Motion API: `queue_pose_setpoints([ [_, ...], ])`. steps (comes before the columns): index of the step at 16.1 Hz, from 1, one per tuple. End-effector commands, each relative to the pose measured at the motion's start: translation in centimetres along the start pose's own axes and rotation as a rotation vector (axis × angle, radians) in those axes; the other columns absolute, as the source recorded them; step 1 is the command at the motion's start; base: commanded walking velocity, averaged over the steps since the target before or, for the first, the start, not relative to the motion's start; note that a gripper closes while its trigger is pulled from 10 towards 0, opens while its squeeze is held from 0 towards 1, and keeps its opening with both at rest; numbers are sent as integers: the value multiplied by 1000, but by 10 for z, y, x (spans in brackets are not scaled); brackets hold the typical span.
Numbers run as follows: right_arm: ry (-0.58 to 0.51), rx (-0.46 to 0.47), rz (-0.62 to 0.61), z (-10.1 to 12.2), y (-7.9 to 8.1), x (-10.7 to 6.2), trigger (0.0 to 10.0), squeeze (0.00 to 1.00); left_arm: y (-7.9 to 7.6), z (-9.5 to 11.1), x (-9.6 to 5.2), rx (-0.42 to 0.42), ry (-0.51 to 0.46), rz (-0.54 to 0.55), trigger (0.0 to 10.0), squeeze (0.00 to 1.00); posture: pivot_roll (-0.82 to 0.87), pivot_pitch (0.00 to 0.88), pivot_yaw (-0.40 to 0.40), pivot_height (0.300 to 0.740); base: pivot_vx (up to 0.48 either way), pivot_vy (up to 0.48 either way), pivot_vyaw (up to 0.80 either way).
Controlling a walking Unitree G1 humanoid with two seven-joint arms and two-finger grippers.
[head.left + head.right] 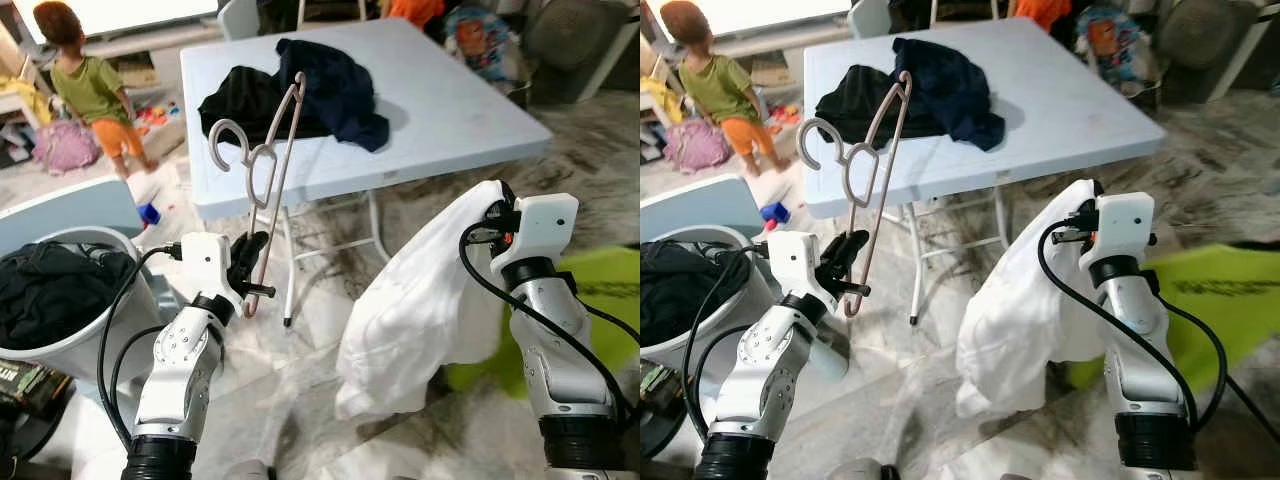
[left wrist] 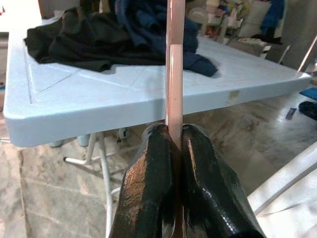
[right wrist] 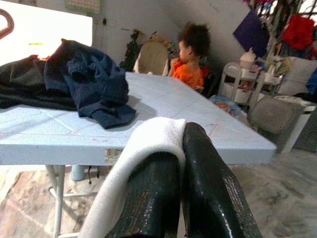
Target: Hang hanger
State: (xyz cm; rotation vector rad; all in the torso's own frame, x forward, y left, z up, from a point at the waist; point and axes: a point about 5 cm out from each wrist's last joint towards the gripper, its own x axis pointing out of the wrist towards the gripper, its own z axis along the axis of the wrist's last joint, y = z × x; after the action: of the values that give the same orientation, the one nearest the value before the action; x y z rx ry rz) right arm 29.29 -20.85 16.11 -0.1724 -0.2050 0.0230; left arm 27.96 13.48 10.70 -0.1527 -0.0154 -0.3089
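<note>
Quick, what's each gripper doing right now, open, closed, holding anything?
Left gripper: closed on the pink hanger.
Right gripper: closed on the white garment.

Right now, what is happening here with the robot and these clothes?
The robot stands before a light blue table. Its left gripper is shut on a pink hanger, held up tilted over the table's edge. Its right gripper is shut on a white garment, which hangs down toward the floor. The garment is not on the hanger yet. Dark clothes lie on the table, a basket of dark laundry stands at the robot's left, and a person is behind.
</note>
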Motion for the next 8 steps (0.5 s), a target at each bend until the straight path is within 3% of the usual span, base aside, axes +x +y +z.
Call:
queue_pose_setpoints([
  [1,-61,-1,5,14,2,3,10000,0,4,2,0,10,-11,19,10000,0,-63,0,21,740,300,0,0],
  [8,-61,-1,5,14,2,3,10000,0,4,2,0,10,-11,19,10000,0,-63,0,21,740,300,0,0],
])
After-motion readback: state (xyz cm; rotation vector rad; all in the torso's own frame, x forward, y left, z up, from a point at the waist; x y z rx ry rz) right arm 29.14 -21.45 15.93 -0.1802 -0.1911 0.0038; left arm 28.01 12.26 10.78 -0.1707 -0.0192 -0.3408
